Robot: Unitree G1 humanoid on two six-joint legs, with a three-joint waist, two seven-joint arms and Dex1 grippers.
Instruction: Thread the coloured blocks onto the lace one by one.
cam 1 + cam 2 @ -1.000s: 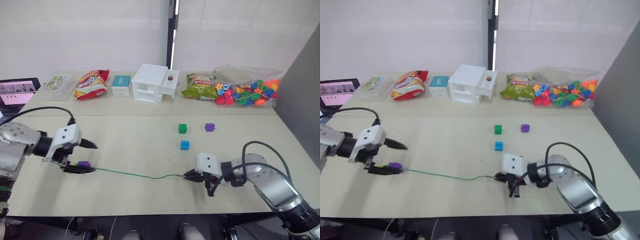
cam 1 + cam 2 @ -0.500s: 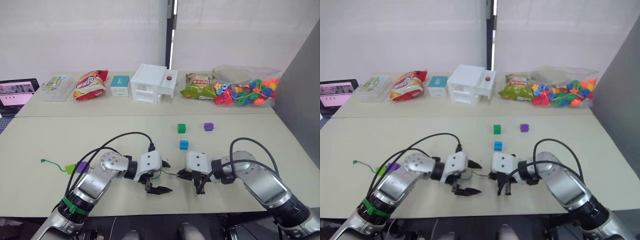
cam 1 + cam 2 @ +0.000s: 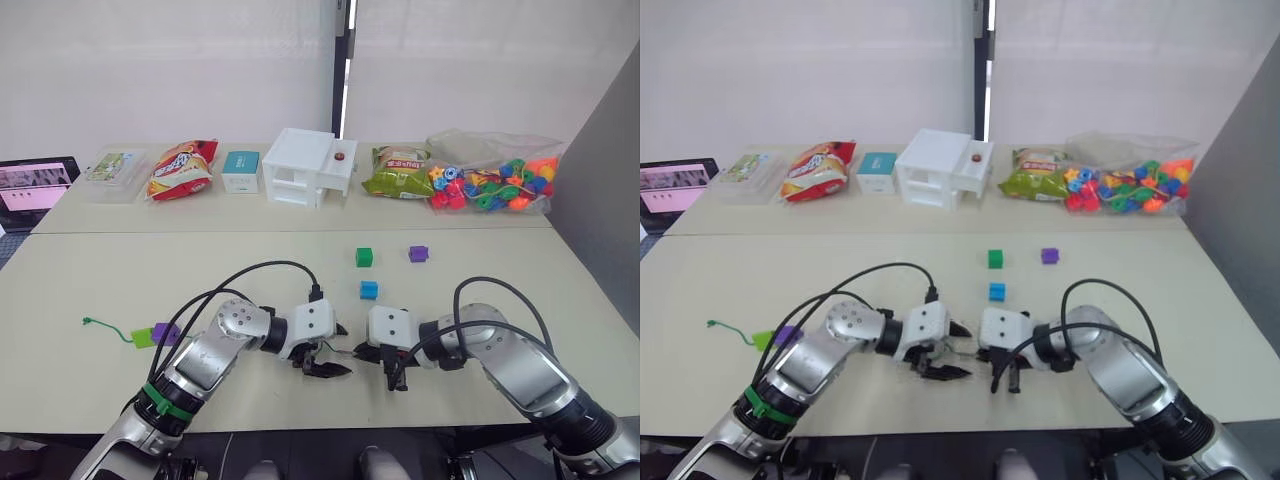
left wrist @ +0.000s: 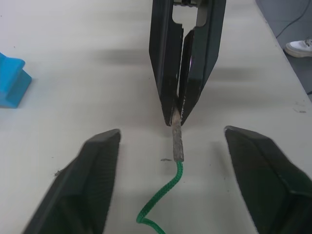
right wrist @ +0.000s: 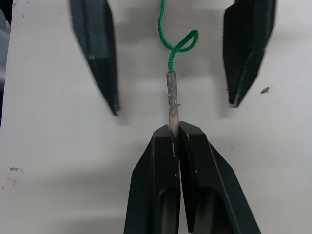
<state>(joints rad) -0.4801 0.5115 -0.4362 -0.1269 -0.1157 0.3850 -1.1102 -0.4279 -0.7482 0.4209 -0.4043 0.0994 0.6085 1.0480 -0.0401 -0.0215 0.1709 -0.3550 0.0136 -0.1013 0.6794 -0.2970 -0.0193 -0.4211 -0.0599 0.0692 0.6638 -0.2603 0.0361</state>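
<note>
My right gripper (image 5: 176, 127) is shut on the greyish tip (image 5: 172, 97) of the green lace (image 5: 170, 46), low over the table near its front edge. My left gripper (image 4: 171, 132) faces it, open, with one finger on each side of the tip. The lace loops just behind the tip, and its far end (image 3: 100, 325) lies at the left. A purple block (image 3: 166, 332) and a lime green block (image 3: 143, 337) sit on it there. Loose on the table are a dark green block (image 3: 364, 257), a purple block (image 3: 418, 254) and a blue block (image 3: 369, 290).
Along the far edge of the table (image 3: 480, 270) stand a clear bag of bright beads (image 3: 495, 185), two snack bags (image 3: 180, 168) (image 3: 398, 172), a white box (image 3: 305, 165), a teal box (image 3: 241, 170) and a clear container (image 3: 115, 165). A screen (image 3: 35, 185) sits at the far left.
My left gripper has come from the far left to the middle, leaving the threaded blocks behind, and now straddles the lace tip. My right gripper has shifted slightly left, still holding the tip.
</note>
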